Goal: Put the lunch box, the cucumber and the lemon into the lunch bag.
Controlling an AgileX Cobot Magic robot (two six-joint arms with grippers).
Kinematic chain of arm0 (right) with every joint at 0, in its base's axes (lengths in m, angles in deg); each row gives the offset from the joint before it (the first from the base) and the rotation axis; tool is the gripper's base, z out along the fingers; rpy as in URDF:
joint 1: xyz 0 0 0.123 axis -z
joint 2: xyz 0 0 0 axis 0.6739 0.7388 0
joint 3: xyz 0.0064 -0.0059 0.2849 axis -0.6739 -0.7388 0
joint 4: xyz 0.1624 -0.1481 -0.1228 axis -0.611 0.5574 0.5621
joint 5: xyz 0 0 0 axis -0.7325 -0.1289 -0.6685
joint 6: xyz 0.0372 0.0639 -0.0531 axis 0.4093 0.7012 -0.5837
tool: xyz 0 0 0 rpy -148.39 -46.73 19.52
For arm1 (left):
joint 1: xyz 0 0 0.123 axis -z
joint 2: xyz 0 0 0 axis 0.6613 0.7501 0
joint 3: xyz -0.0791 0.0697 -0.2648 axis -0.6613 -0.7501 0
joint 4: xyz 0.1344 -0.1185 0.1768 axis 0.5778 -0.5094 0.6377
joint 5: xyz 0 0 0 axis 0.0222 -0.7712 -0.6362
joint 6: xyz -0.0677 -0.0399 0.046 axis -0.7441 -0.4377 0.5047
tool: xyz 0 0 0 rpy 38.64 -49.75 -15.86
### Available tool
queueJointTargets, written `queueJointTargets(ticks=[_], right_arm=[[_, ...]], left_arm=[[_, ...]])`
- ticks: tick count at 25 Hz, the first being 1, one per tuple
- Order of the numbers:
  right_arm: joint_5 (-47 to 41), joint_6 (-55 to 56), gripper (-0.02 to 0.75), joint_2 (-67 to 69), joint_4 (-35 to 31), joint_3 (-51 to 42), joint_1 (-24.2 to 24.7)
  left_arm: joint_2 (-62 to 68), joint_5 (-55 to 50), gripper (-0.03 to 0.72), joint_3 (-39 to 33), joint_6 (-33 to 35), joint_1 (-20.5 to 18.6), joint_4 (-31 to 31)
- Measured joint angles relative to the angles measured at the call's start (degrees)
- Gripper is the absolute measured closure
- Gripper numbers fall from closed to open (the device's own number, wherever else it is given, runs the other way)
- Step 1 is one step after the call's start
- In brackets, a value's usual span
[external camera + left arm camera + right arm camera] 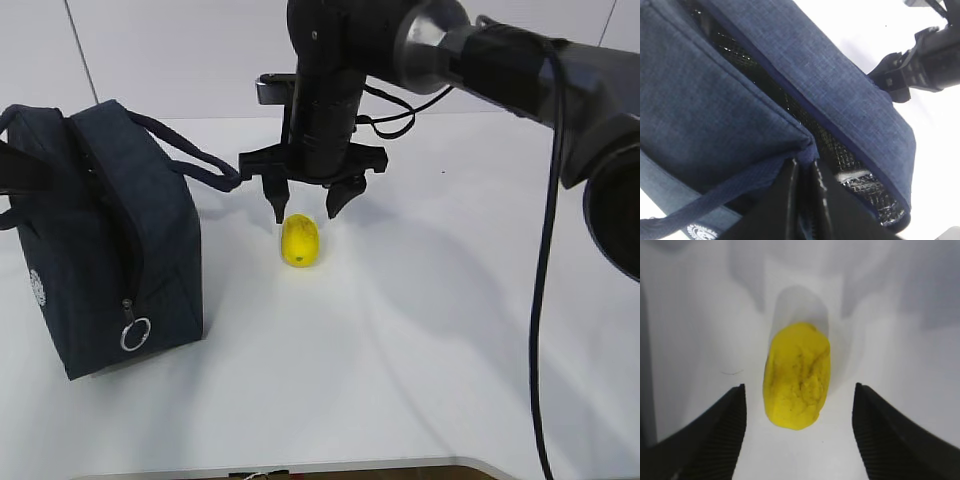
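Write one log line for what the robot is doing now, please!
right gripper: open, above lemon | left gripper: shut on lunch bag edge | lemon: on table

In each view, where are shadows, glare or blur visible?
Exterior view: the small yellow oval lemon is sharp, with soft shadow on the white table beside the dark navy fabric lunch bag. Right wrist view: pale shadows behind the lemon; the near black fingers are slightly soft. Left wrist view: shiny glints inside the bag; the table is overexposed.
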Motion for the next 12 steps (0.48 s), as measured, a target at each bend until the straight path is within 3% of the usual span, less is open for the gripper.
queueJointTargets(ticks=[12], right_arm=[[0.0,-0.6,0.141,0.9,0.1,0.0,0.0]], left_arm=[[0.0,-0.2,0.686,0.0,0.0,0.0,-1.5]])
